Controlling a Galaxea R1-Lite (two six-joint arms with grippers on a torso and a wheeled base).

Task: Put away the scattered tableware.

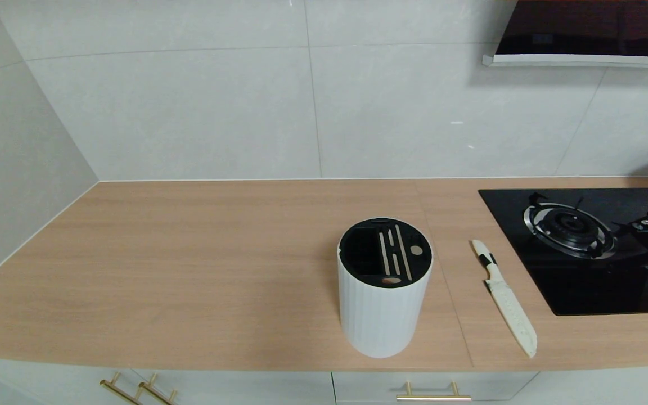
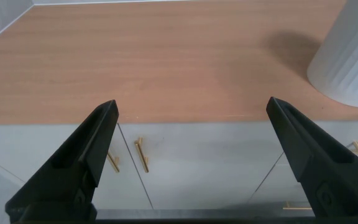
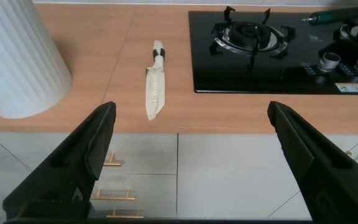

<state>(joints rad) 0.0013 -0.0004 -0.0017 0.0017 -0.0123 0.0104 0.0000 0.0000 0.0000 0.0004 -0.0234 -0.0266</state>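
Observation:
A white ribbed knife holder (image 1: 385, 289) with a black slotted top stands upright near the front edge of the wooden counter (image 1: 200, 264). A cream knife (image 1: 504, 295) with a black band on its handle lies flat to the holder's right, between it and the stove. My left gripper (image 2: 191, 162) is open, hanging in front of the counter edge with the holder (image 2: 348, 53) off to one side. My right gripper (image 3: 191, 162) is open too, below the counter edge, with the knife (image 3: 155, 81) and holder (image 3: 17, 59) ahead of it.
A black gas stove (image 1: 594, 247) with a burner grate (image 1: 568, 225) takes up the counter's right end, under a range hood (image 1: 588, 34). Tiled walls close the back and left. Cabinet fronts with gold handles (image 1: 433, 394) run below the counter.

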